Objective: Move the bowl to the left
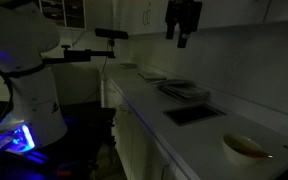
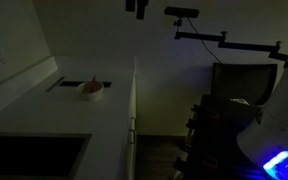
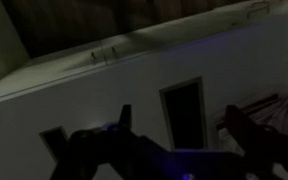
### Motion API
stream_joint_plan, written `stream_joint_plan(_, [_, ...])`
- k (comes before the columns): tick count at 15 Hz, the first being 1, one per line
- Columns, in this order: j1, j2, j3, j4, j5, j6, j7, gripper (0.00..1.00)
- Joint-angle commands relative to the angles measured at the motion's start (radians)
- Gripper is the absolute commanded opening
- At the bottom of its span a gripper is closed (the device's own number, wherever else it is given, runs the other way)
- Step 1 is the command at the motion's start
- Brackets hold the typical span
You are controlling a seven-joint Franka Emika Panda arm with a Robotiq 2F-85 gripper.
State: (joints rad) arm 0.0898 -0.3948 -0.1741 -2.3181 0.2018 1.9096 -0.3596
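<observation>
1. Fingers point(image 1: 183, 36): raised high above the desk point(image 1: 209, 135). In the wrist view they stand spread wide point(image 3: 123, 124), with nothing between them.
2. Bowl point(image 1: 246, 148): resting on the desk near its edge, well apart from the fingers. In both exterior views it lies far below them, at about 5 o'clock in one and at about 7 o'clock in the other point(image 2: 91, 88).
3. The bowl is round, so no long axis governs the approach.
4. The dark tray point(image 1: 194, 113) lies on the desk just beyond the bowl.
5. Judgement: the next move calls for a long descent and a sideways shift onto the bowl.
6. Visibility: the lighting is very dim. A reddish patch at 3 o'clock in the wrist view is part of a stack on the desk, not the bowl.
</observation>
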Motion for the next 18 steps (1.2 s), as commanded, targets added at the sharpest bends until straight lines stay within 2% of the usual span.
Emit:
stream_joint_plan(1, [-0.027,0.002,0.024,0.003,0.009,-0.005,-0.008,1.00])
stream_joint_plan(10, [-0.027,0.002,0.024,0.004,0.009,-0.005,-0.008,1.00])
stream_joint_plan(13, [-0.026,0.078,0.050,0.031,-0.006,0.036,0.011,1.00])
stream_joint_plan(18, [-0.028,0.262,0.112,0.079,-0.036,0.198,0.061,1.00])
